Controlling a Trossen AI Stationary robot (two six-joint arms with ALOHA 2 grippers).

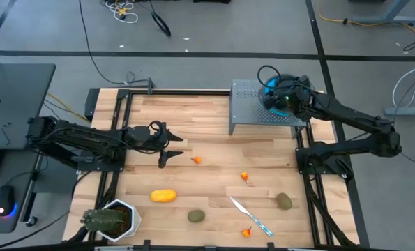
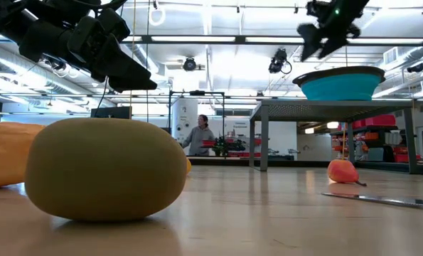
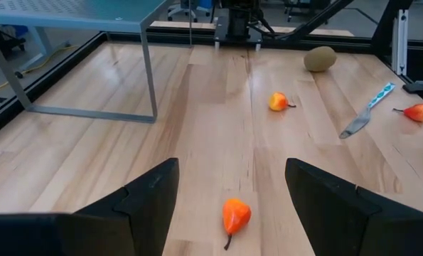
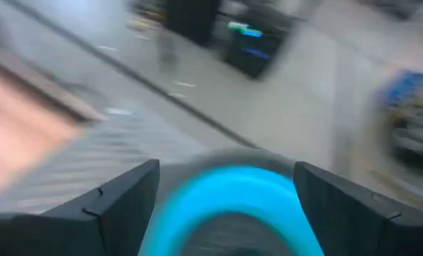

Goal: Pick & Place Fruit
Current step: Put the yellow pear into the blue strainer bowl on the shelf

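Fruit [image 3: 236, 215], a small orange-red piece, lies on the surface just ahead of your left gripper [image 3: 229, 206], between its wide fingers.

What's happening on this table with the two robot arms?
Two dark arms are sorting toy fruit. The right gripper hangs open over a blue bowl on a grey perforated metal stand. The left gripper is open above the wooden table, facing a small orange-red fruit piece. A yellow oblong fruit and two olive-brown roundish fruits lie untouched.
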